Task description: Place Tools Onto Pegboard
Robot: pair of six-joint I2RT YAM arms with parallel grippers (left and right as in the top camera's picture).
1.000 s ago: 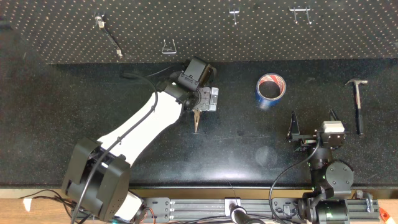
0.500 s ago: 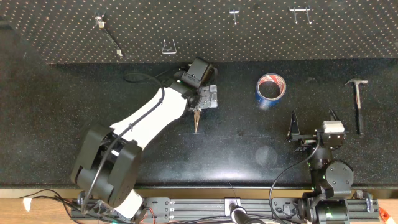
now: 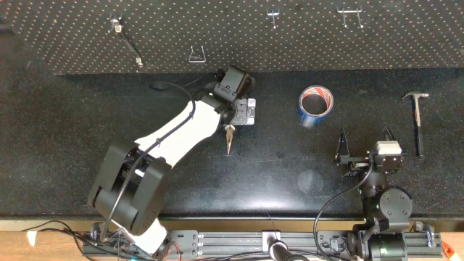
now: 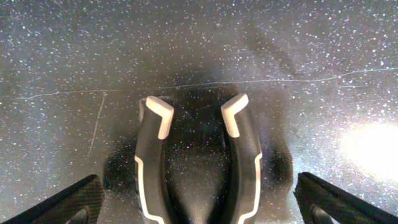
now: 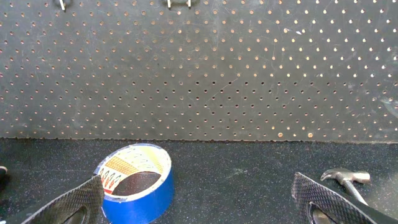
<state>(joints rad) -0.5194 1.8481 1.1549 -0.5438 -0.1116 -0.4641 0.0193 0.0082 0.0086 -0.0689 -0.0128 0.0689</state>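
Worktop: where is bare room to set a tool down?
Widest bare patch: the worktop left of the left arm, below the pegboard. A smaller one lies between pliers and tape roll. Crowded at right: tape roll, right pincer, hammer.

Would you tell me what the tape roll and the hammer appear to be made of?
The tape roll looks like glossy blue plastic tape on a printed core, probably cardboard. The hammer seems to have a bright metal head, judging by its shine, and a dark handle, perhaps rubber-coated, but too small to tell.

Pliers (image 3: pixel 230 141) lie left of the tape roll (image 3: pixel 313 117), hammer (image 3: pixel 417 127) far right, pegboard (image 3: pixel 232 32) behind.
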